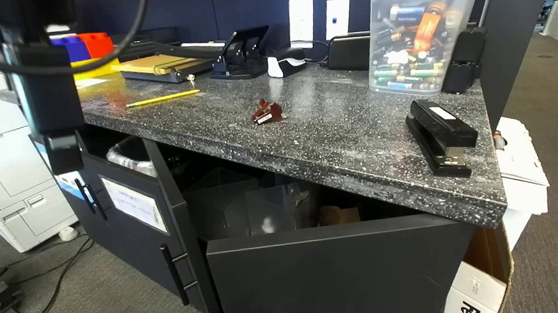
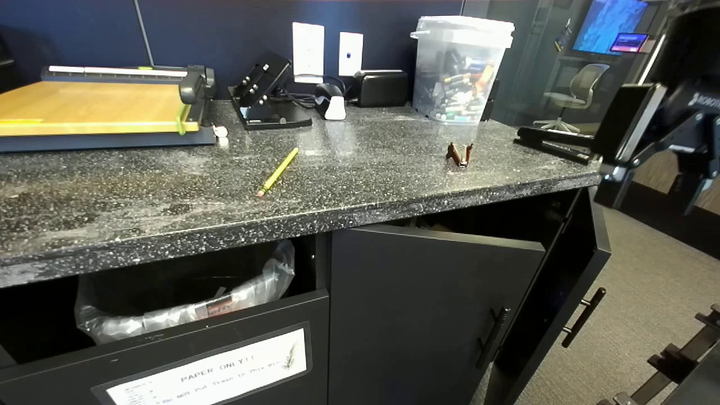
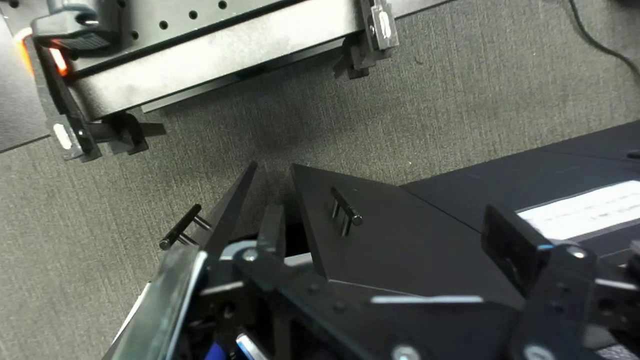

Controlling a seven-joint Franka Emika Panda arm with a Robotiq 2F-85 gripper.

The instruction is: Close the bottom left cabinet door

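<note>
The left cabinet door, flat, dark grey and with a black bar handle, shows in both exterior views (image 1: 175,234) (image 2: 416,292). It stands ajar below the counter. It also shows in the wrist view (image 3: 390,260), its handle facing outward. The panel with the white paper label (image 2: 208,371) adjoins its hinge side and is a separate bin front. My gripper (image 2: 649,194) is at counter height, in front of the cabinet and apart from the door. In the wrist view its two fingers (image 3: 390,237) are wide apart with nothing between them. In an exterior view (image 1: 64,153) only one finger shows clearly.
The right cabinet door (image 1: 338,276) stands swung wide open beside the left one. The speckled counter (image 2: 360,174) overhangs both and bears a stapler (image 1: 442,138), a pencil (image 2: 278,171) and a staple remover (image 2: 461,154). A metal base frame (image 3: 220,55) stands opposite the doors.
</note>
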